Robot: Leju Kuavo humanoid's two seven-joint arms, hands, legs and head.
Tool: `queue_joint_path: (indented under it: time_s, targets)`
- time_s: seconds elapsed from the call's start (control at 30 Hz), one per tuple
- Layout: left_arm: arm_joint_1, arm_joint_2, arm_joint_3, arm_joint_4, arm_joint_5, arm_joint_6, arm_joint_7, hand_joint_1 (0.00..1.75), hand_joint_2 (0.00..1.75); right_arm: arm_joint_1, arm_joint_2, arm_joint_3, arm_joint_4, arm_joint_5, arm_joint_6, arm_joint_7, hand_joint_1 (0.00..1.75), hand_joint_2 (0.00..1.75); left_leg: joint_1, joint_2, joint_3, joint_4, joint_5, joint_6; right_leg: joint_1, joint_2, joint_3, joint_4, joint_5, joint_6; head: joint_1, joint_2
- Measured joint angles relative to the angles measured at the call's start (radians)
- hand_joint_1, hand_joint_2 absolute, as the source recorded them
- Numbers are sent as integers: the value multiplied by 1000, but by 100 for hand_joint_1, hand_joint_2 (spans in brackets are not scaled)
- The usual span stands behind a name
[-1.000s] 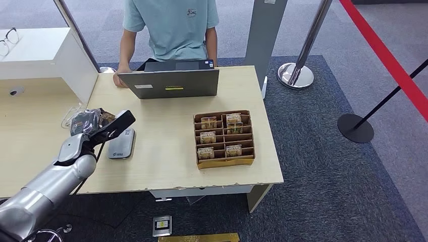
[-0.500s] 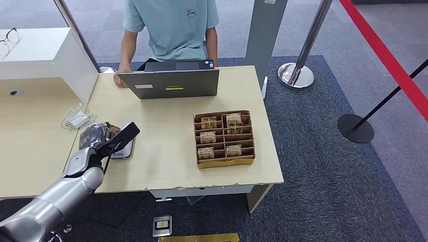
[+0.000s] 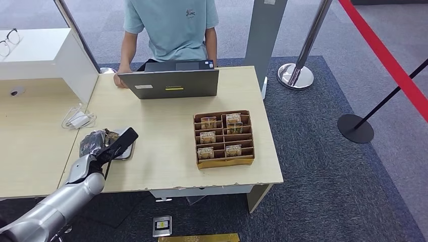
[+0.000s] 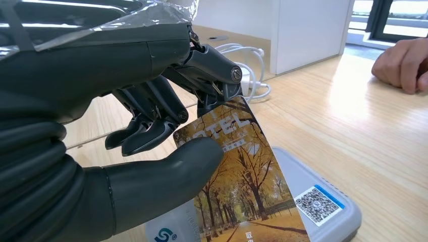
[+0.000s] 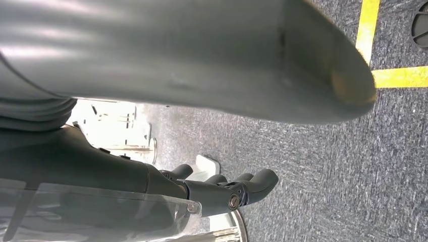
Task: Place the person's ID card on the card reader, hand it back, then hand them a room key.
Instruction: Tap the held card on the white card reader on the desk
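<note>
The card (image 4: pixel 242 181) pinched in my left hand (image 4: pixel 151 126) reads "OTEL" across its autumn-tree picture, and the grey card reader (image 4: pixel 323 212) under it carries a QR code sticker (image 4: pixel 316 203) too small to read.

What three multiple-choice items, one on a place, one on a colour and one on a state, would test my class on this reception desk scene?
1. Where is the card reader?
A. inside the cardboard tray
B. on the desk under the left hand
C. on the carpet

2. What colour is the person's shirt?
A. light teal
B. red
C. black

3. What is the left hand doing?
A. hanging empty
B. pressing the laptop
C. holding a card

Answers: 1 B, the reader lies on the desk below the hand. 2 A, the shirt is pale teal. 3 C, thumb and fingers pinch the card printed with autumn trees, over the reader.
</note>
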Motion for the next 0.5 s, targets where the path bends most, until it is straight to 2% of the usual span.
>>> queue_joint_path:
  time_s: [0.5]
  targets:
    - [10,-1,2,27,11,4,1,175,175,0,-4,0,0,7,2,-11,0,0,0,0,2,0,0,0,0,0,2,0,0,0,0,0]
